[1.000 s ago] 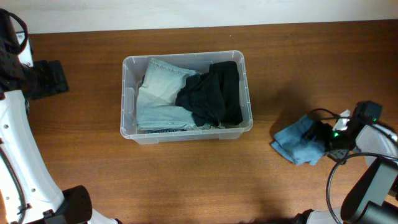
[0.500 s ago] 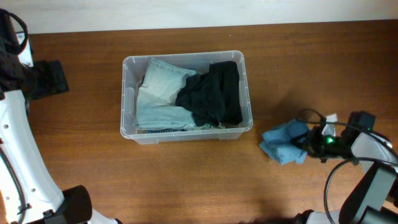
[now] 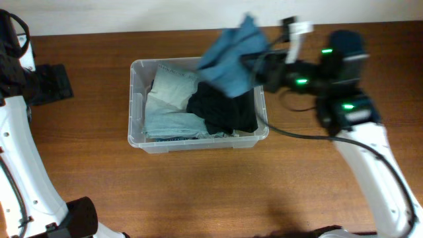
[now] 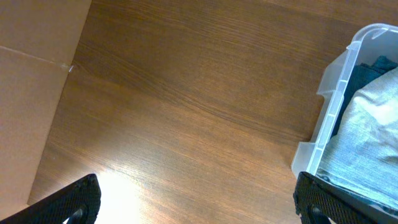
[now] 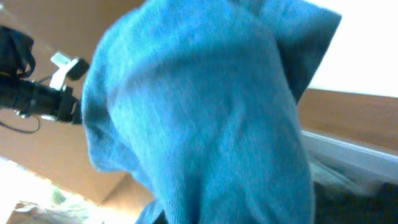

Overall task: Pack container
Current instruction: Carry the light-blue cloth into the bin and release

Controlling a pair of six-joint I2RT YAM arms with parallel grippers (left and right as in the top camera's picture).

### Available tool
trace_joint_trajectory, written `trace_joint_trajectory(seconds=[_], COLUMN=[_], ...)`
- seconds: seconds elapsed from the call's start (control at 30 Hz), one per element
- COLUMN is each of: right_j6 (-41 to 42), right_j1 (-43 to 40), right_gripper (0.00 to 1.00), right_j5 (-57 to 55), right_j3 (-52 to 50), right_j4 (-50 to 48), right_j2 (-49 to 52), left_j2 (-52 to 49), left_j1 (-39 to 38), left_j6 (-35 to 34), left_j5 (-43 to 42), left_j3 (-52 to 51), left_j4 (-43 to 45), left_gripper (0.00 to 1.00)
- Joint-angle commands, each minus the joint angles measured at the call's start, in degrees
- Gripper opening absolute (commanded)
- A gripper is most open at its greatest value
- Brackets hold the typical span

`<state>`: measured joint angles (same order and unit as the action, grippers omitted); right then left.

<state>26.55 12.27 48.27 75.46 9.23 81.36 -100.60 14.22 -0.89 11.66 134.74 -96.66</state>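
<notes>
The container (image 3: 135, 106) is a clear plastic bin at the table's middle. Inside lie a light denim garment (image 3: 168, 106) on the left and a black garment (image 3: 225, 106) on the right. My right gripper (image 3: 256, 68) is shut on a blue cloth (image 3: 231, 56), which hangs above the bin's back right corner. In the right wrist view the blue cloth (image 5: 199, 124) fills the frame and hides the fingers; the container's rim (image 5: 348, 152) shows at the right. My left gripper (image 4: 199, 208) stands open over bare table, left of the container (image 4: 336, 106).
The left arm's black wrist (image 3: 49, 82) sits near the table's left edge. The right arm (image 3: 370, 152) reaches in from the front right, trailing a cable. Bare wood lies in front of the bin. A lighter brown surface (image 4: 31, 93) borders the table's left side.
My right gripper shut on the blue cloth at the table's right side. It then lifted the cloth and carried it left and back, over the container. The left arm stayed still.
</notes>
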Motion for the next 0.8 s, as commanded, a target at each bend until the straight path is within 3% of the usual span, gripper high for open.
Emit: trace_joint_trajectory(seconds=[0.0, 0.1, 0.3, 0.33, 0.4, 0.43, 0.57, 0.77], right_j6=[5.55, 5.49, 5.46, 5.46, 5.46, 5.44, 3.58, -2.82], right_j1=[10.25, 15.34, 16.44, 16.06, 14.82, 13.79, 11.87, 12.11], right_gripper=[0.04, 0.04, 0.06, 0.1, 0.28, 0.39, 0.59, 0.65], right_j5=[-16.04, -23.06, -24.04, -24.22, -23.91, -22.91, -19.74, -34.53], right_j3=[0.0, 0.0, 0.0, 0.0, 0.0, 0.0, 1.49, 10.05], right_j4=[-0.46, -2.86, -8.81, -8.59, -7.28, -5.86, -1.95, 16.22], right_j2=[8.81, 17.49, 34.97, 36.13, 38.25, 38.27, 34.01, 21.27], left_j2=[0.83, 0.83, 0.83, 0.83, 0.83, 0.83, 0.83, 0.83], left_j1=[0.2, 0.2, 0.2, 0.2, 0.2, 0.2, 0.2, 0.2], left_j6=[0.66, 0.66, 0.66, 0.66, 0.66, 0.66, 0.63, 0.66], left_j5=[0.59, 0.59, 0.59, 0.59, 0.59, 0.59, 0.59, 0.59], left_j3=[0.31, 0.31, 0.31, 0.31, 0.31, 0.31, 0.31, 0.31], left_j4=[-0.02, -0.02, -0.02, -0.02, -0.02, -0.02, -0.02, -0.02], left_gripper=[0.99, 0.99, 0.99, 0.99, 0.99, 0.99, 0.99, 0.99])
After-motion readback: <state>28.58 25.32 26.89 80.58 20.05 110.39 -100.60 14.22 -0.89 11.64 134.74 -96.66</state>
